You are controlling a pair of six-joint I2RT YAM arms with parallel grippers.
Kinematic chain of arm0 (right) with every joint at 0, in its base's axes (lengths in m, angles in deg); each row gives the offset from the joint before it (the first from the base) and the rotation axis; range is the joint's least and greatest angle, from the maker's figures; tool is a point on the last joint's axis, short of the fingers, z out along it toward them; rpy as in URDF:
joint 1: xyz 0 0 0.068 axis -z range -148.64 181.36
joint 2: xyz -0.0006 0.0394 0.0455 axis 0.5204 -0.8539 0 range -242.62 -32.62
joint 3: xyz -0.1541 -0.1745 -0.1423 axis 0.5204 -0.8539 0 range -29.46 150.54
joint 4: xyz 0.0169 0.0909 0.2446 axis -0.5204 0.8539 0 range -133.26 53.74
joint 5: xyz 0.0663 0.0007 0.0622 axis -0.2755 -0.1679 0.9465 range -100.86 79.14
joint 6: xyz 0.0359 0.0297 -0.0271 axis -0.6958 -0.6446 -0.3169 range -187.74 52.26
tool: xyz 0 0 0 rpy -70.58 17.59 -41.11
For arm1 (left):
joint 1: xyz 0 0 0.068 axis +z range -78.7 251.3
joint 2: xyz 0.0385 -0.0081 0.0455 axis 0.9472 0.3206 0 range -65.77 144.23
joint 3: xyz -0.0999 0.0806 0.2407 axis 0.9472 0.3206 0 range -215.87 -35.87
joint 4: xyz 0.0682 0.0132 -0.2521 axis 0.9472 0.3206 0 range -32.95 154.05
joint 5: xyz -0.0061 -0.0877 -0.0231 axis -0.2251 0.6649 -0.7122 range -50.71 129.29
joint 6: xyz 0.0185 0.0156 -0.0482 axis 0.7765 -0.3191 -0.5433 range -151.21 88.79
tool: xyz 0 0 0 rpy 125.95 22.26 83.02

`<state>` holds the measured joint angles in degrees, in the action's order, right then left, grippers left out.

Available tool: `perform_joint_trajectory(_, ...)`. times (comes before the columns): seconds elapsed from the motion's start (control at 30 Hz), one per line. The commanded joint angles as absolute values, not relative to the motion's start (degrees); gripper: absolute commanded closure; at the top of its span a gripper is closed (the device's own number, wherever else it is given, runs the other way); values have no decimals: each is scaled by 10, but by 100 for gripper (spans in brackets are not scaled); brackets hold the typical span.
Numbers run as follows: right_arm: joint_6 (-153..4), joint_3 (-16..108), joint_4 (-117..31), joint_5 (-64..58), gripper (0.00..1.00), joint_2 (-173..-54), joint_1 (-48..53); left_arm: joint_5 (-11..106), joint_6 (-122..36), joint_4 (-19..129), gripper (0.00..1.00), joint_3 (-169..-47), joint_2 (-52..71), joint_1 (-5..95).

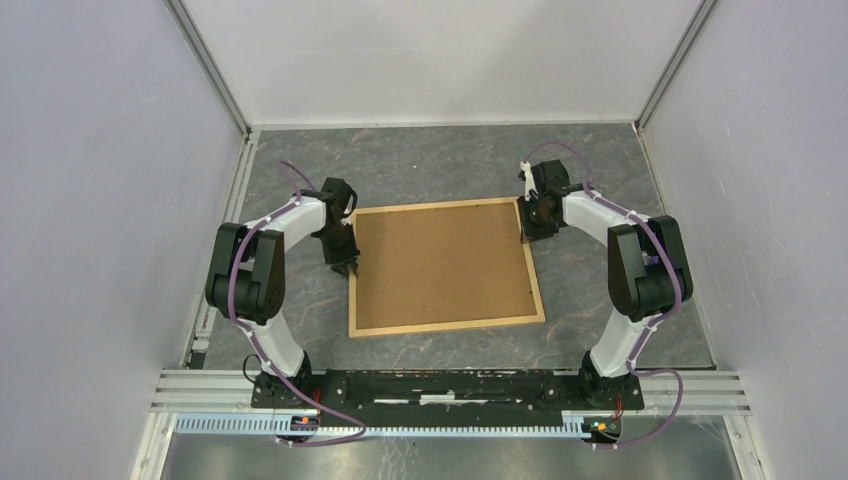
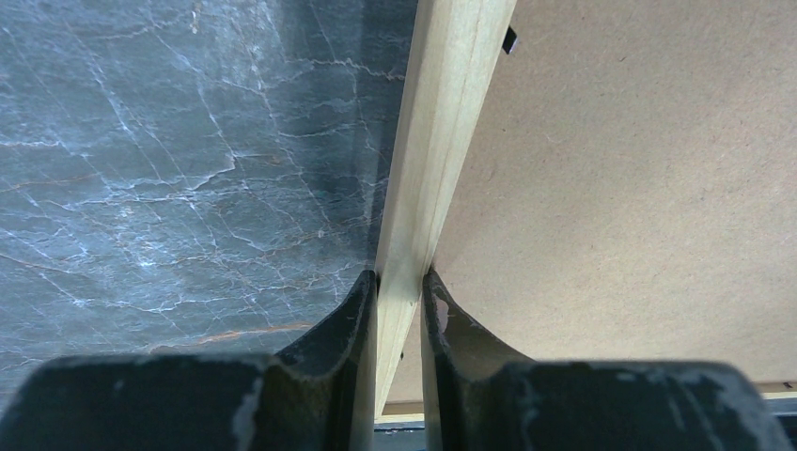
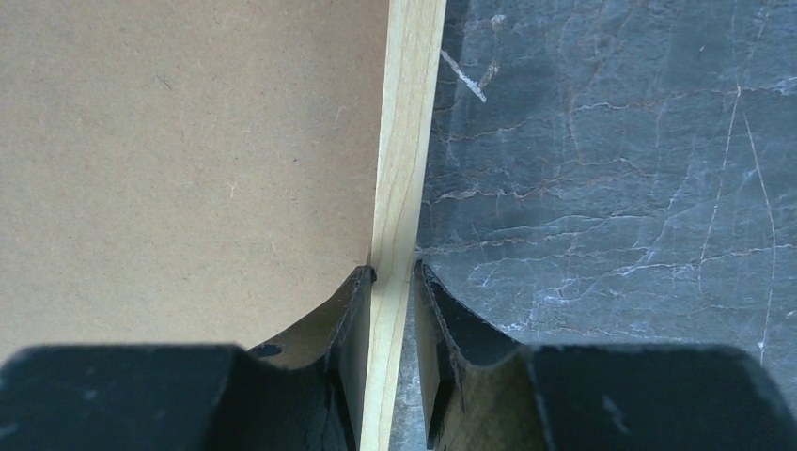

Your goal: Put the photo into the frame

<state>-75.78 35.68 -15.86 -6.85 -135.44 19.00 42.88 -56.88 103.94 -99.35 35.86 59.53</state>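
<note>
The frame [image 1: 450, 325] of light wood strips lies on the dark table with a plain brown backing board [image 1: 440, 265] filling it. The photo is hidden. My left gripper [image 1: 345, 268] is at the frame's left rail. In the left wrist view, that gripper [image 2: 401, 279] is shut on the rail [image 2: 451, 113], one finger on the table side and one over the board [image 2: 639, 188]. My right gripper [image 1: 527, 238] is at the far end of the right rail. In the right wrist view it [image 3: 393, 270] pinches the rail [image 3: 406, 122] beside the board [image 3: 188, 141].
The dark marbled tabletop [image 1: 440, 165] is enclosed by white walls on three sides. An aluminium rail [image 1: 450, 385] carrying the arm bases runs along the near edge. A small black tab [image 2: 509, 40] sits at the board's edge. A pale streak [image 3: 465, 77] marks the table.
</note>
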Motion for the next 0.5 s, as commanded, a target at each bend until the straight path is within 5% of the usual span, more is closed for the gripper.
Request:
perform_joint_trajectory(0.0,-760,349,-164,-89,71,-1372,190,376,-551,1004,98,-978,368,597)
perform_joint_trajectory(0.47,-771,345,-181,-15,70,-1396,189,376,-547,1004,98,-980,372,587)
